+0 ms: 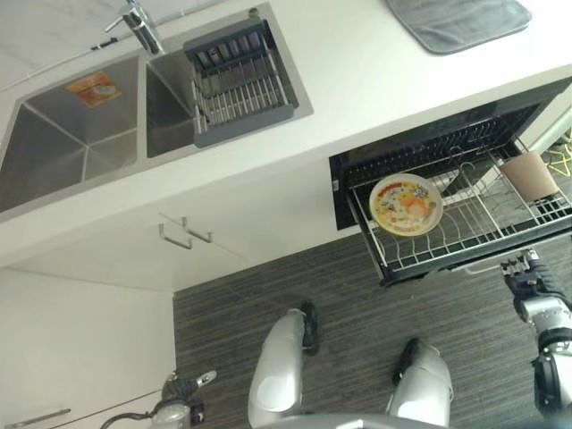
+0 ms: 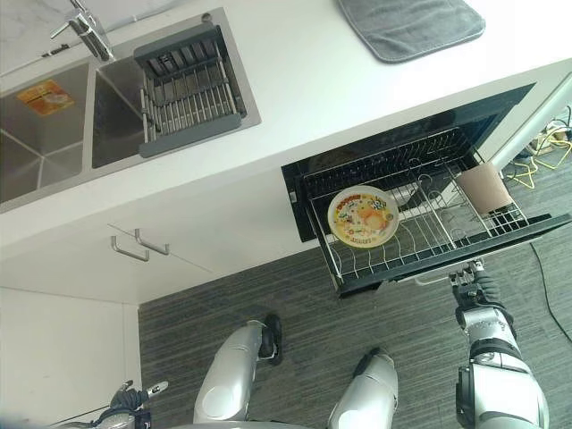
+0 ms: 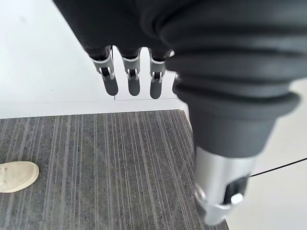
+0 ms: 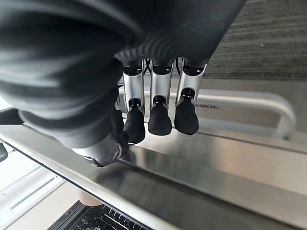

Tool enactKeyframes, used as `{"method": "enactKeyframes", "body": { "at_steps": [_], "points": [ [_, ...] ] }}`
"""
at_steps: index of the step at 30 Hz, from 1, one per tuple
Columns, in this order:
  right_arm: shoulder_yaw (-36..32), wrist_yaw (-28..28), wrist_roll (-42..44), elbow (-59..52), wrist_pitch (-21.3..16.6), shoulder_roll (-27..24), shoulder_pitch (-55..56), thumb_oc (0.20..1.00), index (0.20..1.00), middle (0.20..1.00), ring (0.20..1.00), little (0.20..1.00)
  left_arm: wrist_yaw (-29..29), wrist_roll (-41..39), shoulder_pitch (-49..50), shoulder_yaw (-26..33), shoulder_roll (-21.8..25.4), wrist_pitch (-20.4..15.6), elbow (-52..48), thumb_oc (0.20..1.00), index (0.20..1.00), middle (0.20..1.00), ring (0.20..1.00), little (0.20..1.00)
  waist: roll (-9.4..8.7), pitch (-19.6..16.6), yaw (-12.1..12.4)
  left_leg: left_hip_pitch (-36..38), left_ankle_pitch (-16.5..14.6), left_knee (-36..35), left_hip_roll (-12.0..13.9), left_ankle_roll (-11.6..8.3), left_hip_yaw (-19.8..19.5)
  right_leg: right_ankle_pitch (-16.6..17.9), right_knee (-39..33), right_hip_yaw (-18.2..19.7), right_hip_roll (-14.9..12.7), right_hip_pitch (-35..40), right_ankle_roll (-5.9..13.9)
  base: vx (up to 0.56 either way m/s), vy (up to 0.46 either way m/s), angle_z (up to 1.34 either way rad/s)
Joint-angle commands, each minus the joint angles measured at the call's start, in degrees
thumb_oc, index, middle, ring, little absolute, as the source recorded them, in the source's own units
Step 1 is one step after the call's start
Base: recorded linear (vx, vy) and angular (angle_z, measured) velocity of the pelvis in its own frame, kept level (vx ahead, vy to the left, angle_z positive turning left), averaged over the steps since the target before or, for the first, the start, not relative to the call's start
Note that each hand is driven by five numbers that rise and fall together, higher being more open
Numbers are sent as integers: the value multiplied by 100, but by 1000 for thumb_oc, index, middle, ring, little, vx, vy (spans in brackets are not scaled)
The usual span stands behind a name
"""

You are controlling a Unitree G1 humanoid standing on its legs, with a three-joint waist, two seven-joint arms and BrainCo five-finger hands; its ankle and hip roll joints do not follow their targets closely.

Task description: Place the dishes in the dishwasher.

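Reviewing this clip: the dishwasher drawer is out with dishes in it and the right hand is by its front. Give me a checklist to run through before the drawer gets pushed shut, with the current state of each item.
1. Plate seated in the rack: ok, it leans in the wire tines.
2. Cup inside the rack: ok, it sits at the rack's right end.
3. Nothing sticks out past the drawer front: ok, as far as the eye views show.
4. Right hand placed at the handle: ok, fingers curled, tips at the steel front beside the bar.
5. Left hand out of the way: ok, it hangs over the floor, fingers relaxed.
6. Sink basket emptied of dishes: ok, none visible in it.
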Motion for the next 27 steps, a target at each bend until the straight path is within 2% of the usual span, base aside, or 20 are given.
{"method": "enactKeyframes", "body": {
  "at_steps": [1,7,13,22,27],
  "points": [
    [148,152,-241,-26,87,-226,-586,200,200,200,200,200,15,-100,65,-257,241,-5,23,1000,1000,1000,1000,1000,-34,-41,175,581,220,-693,119,-363,-662,238,108,113,-65,-232,-45,40,-1,-7],
    [574,243,-842,-34,421,-624,-1284,200,200,200,200,200,-42,-74,99,-335,405,134,-106,1000,1000,1000,1000,1000,57,57,303,412,248,-664,53,-357,-720,168,275,114,-147,-426,-54,44,-27,0],
    [947,218,-1204,-180,437,-780,-1840,200,200,200,200,200,-152,0,216,-338,424,91,-168,1000,1000,1000,1000,1000,187,138,387,313,350,-750,13,-372,-746,106,339,114,-205,-542,-89,47,-13,3],
    [1481,120,-1968,-329,586,-1174,-2826,200,200,200,200,200,-304,91,480,-360,339,-4,-370,1000,1000,1000,1000,1000,523,251,596,259,754,-1281,-161,-409,-741,102,227,10,-326,-615,-111,48,45,10],
    [1742,54,-2356,-303,636,-1362,-3337,200,200,200,200,200,-458,174,660,-290,388,-3,-546,1000,1000,1000,1000,1000,707,296,790,263,1075,-1746,-250,-440,-777,85,148,-81,-389,-583,-93,67,28,17]
  ]
}}
